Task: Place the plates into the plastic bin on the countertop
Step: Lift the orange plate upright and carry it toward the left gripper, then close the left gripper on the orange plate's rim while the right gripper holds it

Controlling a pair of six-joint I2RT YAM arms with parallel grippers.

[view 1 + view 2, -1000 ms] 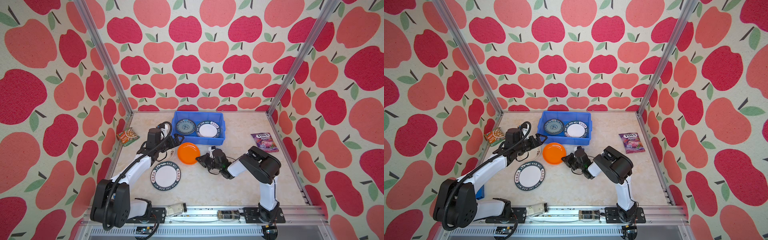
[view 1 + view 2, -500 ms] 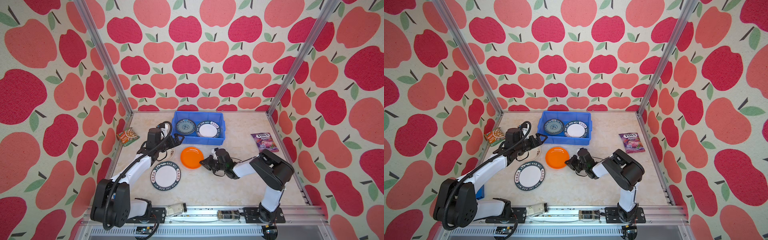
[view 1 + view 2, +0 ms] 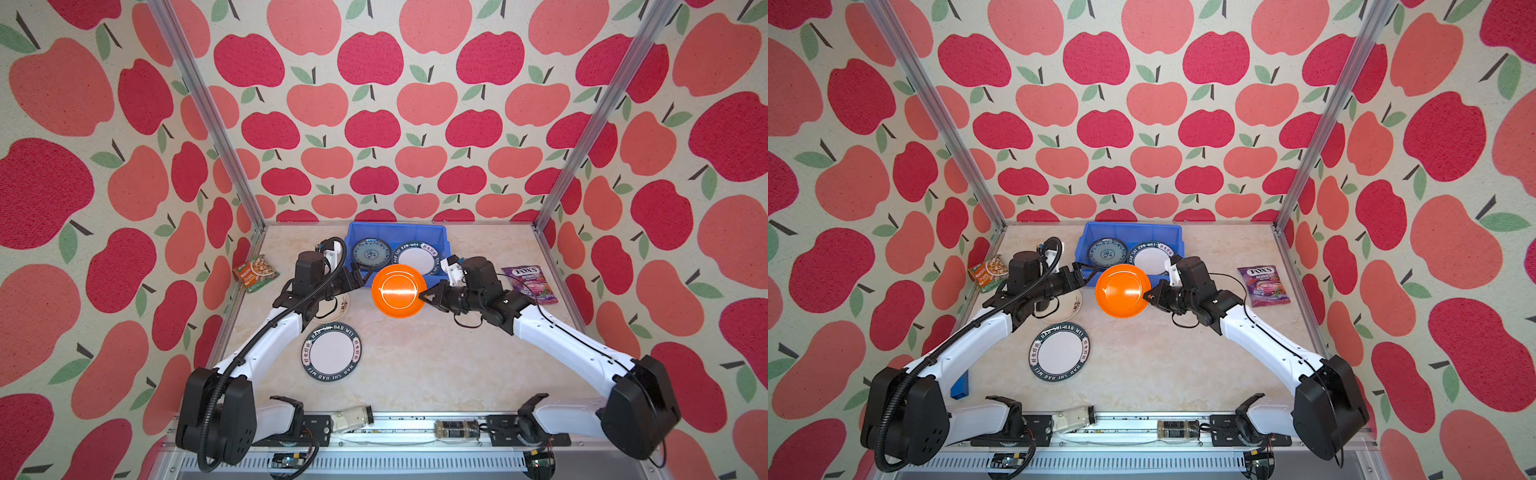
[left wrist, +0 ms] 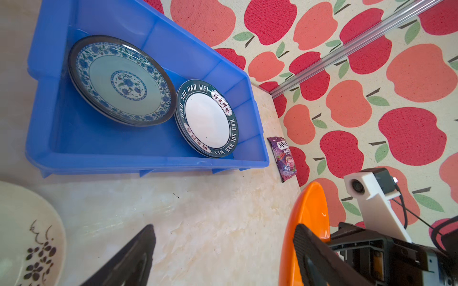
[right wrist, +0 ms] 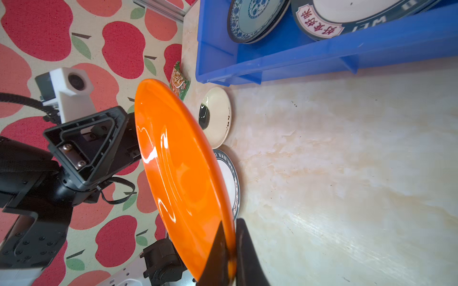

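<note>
1. The orange plate [image 3: 399, 291] is round, so it has no long axis. In both top views its hollow face is turned up toward the camera. It hangs above the table [image 3: 415, 374], just in front of the near wall of the blue bin [image 3: 395, 227].
2. It is plain glossy orange and shallow, with streaks of glare across the well.
3. The right fingers [image 5: 249, 262] are pinched on its rim, one on each face, at the plate's right-hand edge in the top views.
4. The left fingers [image 4: 128, 257] stand wide apart at the plate's opposite edge. One of them overlaps the rim in the left wrist view, but whether it touches cannot be told.
5. The bin's long axis runs left to right along the back of the table. Inside it, side by side, sit a blue-patterned plate [image 3: 371, 253] and a white plate with a dark-green lettered rim [image 3: 415, 261].
6. On the table a second lettered plate [image 3: 331, 352] lies flat. A cream ink-marked plate [image 4: 22, 218] lies just behind it, toward the bin.
</note>
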